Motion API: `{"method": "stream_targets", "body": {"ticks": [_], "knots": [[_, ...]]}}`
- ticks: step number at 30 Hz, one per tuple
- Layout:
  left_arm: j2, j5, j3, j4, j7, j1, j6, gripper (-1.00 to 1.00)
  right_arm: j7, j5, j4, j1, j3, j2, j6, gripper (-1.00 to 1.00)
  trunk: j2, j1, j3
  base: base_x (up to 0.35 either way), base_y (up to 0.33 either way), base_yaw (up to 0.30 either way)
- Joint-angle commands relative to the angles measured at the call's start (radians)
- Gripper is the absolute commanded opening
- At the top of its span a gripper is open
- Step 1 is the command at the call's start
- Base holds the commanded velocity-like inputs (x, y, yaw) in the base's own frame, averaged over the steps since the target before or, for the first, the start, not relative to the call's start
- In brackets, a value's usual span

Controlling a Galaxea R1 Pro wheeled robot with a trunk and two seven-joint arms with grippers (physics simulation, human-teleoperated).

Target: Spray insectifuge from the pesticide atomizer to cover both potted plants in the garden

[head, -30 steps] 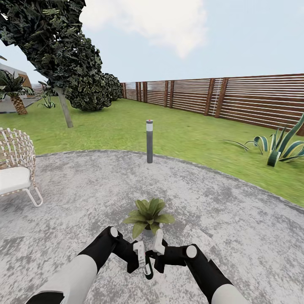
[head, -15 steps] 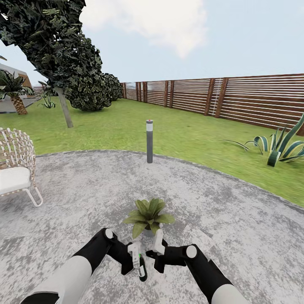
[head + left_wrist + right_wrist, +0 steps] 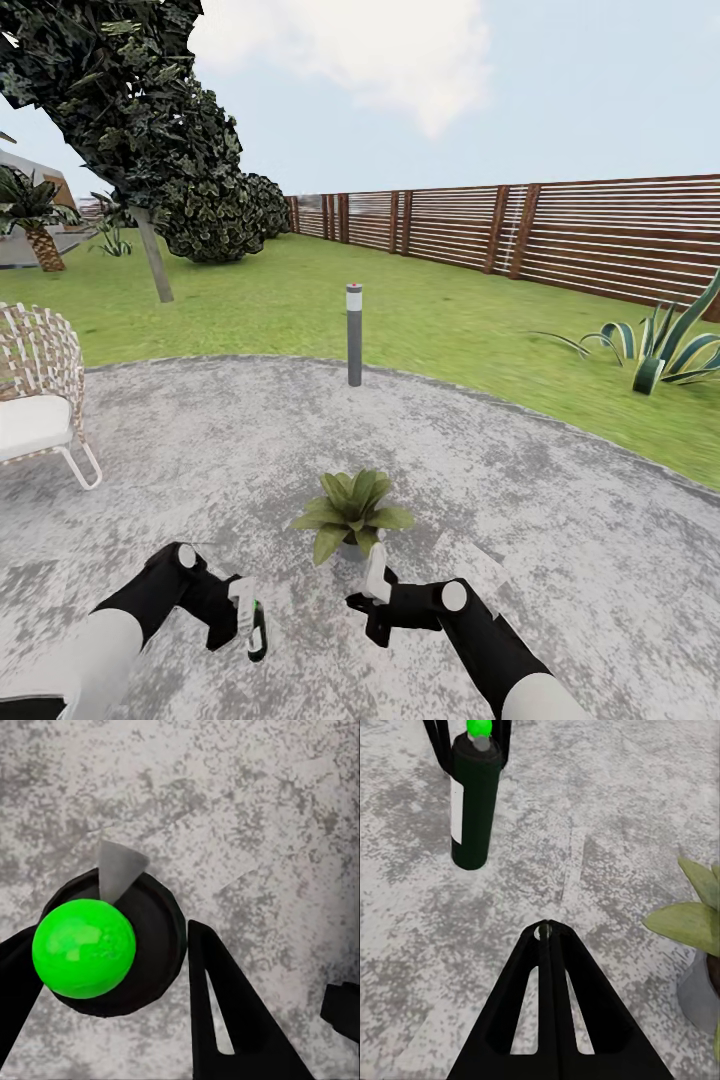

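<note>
- On the round grey patio [image 3: 560, 520], low in the head view, the left gripper [image 3: 248, 618] is clamped on the pesticide atomizer [image 3: 256, 628], holding it near its top, clear of the paving.
- Left wrist view: the atomizer's dark round body [image 3: 154, 937] sits between the two black fingers [image 3: 225, 1020]; a bright green ball [image 3: 84, 947] is on its head and a pale nozzle [image 3: 116, 866] points outward.
- Right wrist view: atomizer [image 3: 474, 802] hangs upright with a white label strip down one side and the left fingers gripping it at the neck.
- Right gripper [image 3: 372, 590]: in the right wrist view its fingers [image 3: 551, 1005] are together, tips meeting, nothing held. It is near the left gripper but apart from it.
- One potted plant [image 3: 350, 512] stands on the patio just beyond the right gripper; leaves and grey pot edge [image 3: 701, 982] show in the right wrist view. No whitish specks can be made out on its leaves.
- Background: grey bollard lamp [image 3: 354, 335] at the patio edge, wicker seat [image 3: 38, 395] to the left, wooden slat fence [image 3: 560, 235], striped agave [image 3: 665, 350] on the lawn, tree [image 3: 130, 120].
</note>
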Motion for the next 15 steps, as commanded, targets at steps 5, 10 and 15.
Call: {"method": "stream_targets", "body": {"ticks": [5,10,15], "knots": [[0.031,-0.003,0.013,-0.009,0.014,-0.002,-0.007,-1.0,-0.002,0.011,0.0,0.0,-0.005,-0.003,-0.007,1.0,0.0,0.0,-0.001,0.0,0.0,0.0],[0.044,0.019,0.089,-0.001,0.173,-0.001,-0.004,-1.0,-0.035,0.011,0.006,0.0,-0.012,-0.027,-0.011,1.0,0.0,0.0,-0.001,0.0,0.0,0.0],[0.037,0.081,0.291,0.007,0.33,0.001,-0.004,-1.0,-0.255,0.005,0.09,0.001,-0.013,-0.106,-0.011,1.0,0.0,0.0,-0.001,0.0,0.0,0.0]]}}
